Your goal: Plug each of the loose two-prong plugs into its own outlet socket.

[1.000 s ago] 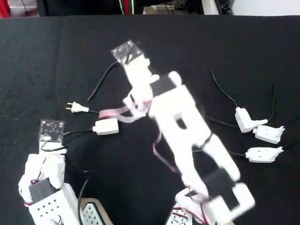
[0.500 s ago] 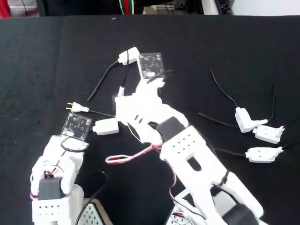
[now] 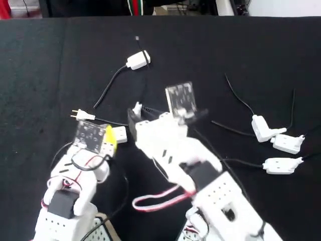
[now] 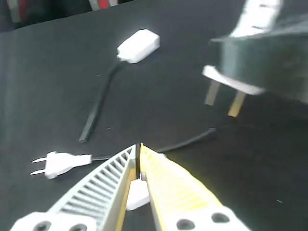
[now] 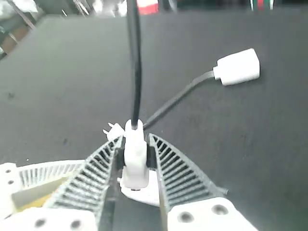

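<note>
Now, white plug (image 5: pixel 134 163), black cord (image 5: pixel 133 57), in right claw (image 5: pixel 134 138), prongs (image 4: pixel 234 103) prob. brassy

Held plug (image 5: pixel 134 156), loose plug (image 3: pixel 83 115), socket (image 3: pixel 138 59).

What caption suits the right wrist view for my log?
Right gripper clamped on a white plug, black cord running ahead, a white outlet socket lying beyond on the black table.

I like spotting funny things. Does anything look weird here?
Yes. The right pincer holds a plug off the table, its prongs bare and in no socket. A second plug lies loose on the table.
</note>
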Available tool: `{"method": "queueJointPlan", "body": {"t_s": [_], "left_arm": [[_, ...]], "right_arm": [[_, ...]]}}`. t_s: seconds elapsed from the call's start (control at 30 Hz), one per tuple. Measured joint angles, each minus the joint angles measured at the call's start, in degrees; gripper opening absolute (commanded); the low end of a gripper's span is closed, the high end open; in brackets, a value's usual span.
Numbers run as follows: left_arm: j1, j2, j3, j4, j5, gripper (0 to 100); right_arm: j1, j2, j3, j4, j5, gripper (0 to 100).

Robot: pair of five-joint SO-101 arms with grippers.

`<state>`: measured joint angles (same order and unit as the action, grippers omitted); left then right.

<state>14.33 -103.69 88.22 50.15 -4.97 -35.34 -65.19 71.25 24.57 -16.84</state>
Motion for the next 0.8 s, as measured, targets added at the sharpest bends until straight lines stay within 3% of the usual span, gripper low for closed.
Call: {"method": "queueJointPlan", "body": {"t_s": [0.17, 0.3, 0.53, 0.8], "left_arm": [[4.9, 0.0, -1.6, 0.2, 0.2, 3], [9.2, 0.0, -5.8, 5.5, 0.3, 3], [19.6, -0.3, -13.8, 16.4, -4.6, 3], [20.7, -0.1, -13.7, 15.4, -6.0, 3]], "right_arm": [[0.0, -13.8, 10.6, -2.3, 3.5, 1.1], [-1.9, -22.3, 15.2, -1.8, 3.9, 1.1], [-4.0, -34.5, 15.2, 10.0, 3.9, 1.1], [-5.3, -37.9, 15.2, 18.2, 3.2, 1.1]]}}
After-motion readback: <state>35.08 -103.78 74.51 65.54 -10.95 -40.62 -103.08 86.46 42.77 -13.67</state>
